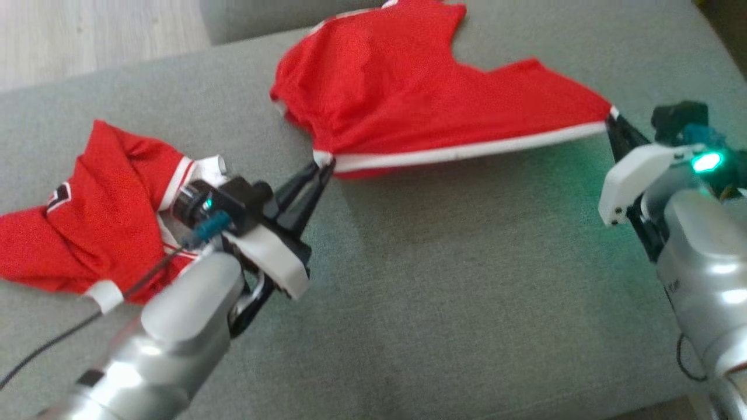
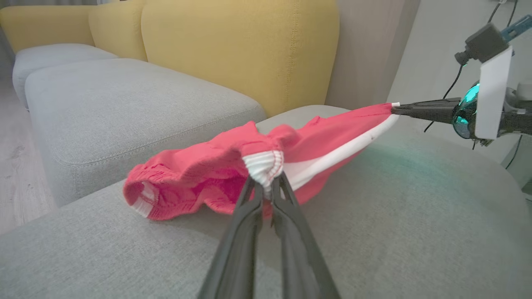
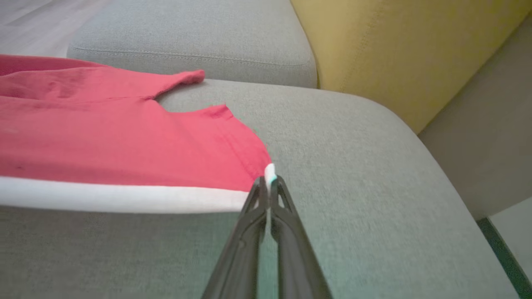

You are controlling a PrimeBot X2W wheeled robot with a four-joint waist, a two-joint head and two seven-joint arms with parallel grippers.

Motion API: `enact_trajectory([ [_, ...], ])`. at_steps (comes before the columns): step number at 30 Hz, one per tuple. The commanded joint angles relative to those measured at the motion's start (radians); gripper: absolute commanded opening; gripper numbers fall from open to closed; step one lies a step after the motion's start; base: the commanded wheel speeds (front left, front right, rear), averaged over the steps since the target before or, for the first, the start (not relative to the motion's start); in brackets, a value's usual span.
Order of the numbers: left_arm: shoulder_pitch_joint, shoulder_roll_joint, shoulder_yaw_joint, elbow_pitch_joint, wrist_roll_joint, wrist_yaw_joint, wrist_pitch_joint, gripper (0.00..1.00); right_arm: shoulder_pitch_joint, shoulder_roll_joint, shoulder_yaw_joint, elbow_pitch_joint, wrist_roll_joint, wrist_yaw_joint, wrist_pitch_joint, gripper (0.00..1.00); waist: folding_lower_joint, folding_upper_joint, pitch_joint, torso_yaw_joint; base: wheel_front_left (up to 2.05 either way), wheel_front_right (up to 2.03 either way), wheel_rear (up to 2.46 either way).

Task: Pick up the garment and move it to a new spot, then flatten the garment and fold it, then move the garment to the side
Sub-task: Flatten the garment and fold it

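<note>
Garment [image 1: 408, 99] taut between left gripper [image 1: 325, 165] and right gripper [image 1: 610, 119], both pinching white hem [image 1: 467, 153]; print on other jersey [image 1: 99, 210] blurred.

On the cushion [image 1: 437, 291] the garment [image 1: 408, 99] spans left hand [image 1: 324, 166] to right hand [image 1: 611, 119], a second garment [image 1: 99, 216] further left.

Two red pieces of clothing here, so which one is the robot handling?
Look at the grey cushion. Toward its far side lies the red garment, its white band stretched between the left end effector and the right end effector. The other red garment, at the left, lies crumpled, gripped by neither.
</note>
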Motion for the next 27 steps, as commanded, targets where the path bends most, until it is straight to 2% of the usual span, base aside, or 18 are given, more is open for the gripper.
enact_trajectory([
  [1, -0.024, 0.04, 0.04, -0.025, 0.007, 0.013, -0.012, 0.0, 0.009, -0.026, 0.014, -0.026, 0.014, -0.001, 0.002, 0.0, 0.0002, -0.0001, -0.016, -0.005, 0.0, 0.0, 0.0],
  [8, 0.086, 0.043, 0.029, -0.08, 0.019, 0.049, -0.012, 0.0, 0.123, -0.072, 0.062, -0.11, 0.128, -0.001, 0.033, 0.0, 0.0002, -0.0001, -0.088, -0.026, 0.0, 0.0, 0.0],
  [15, 0.222, 0.037, -0.01, -0.176, 0.008, 0.101, 0.002, 0.0, 0.265, -0.158, 0.063, -0.251, 0.208, -0.001, 0.071, 0.0, 0.0002, -0.0001, -0.152, -0.05, 0.0, 0.0, 0.0],
  [21, 0.251, 0.04, -0.02, -0.271, 0.004, 0.139, 0.034, 0.0, 0.34, -0.209, -0.021, -0.41, 0.228, -0.001, 0.095, 0.0, 0.0002, -0.0001, -0.131, -0.036, 0.0, 0.0, 0.0],
  [27, 0.199, 0.042, 0.011, -0.3, -0.001, 0.168, 0.057, 0.0, 0.344, -0.203, -0.123, -0.563, 0.164, -0.001, 0.131, 0.0, 0.0002, -0.0001, -0.069, 0.013, 0.0, 0.0, 0.0],
])
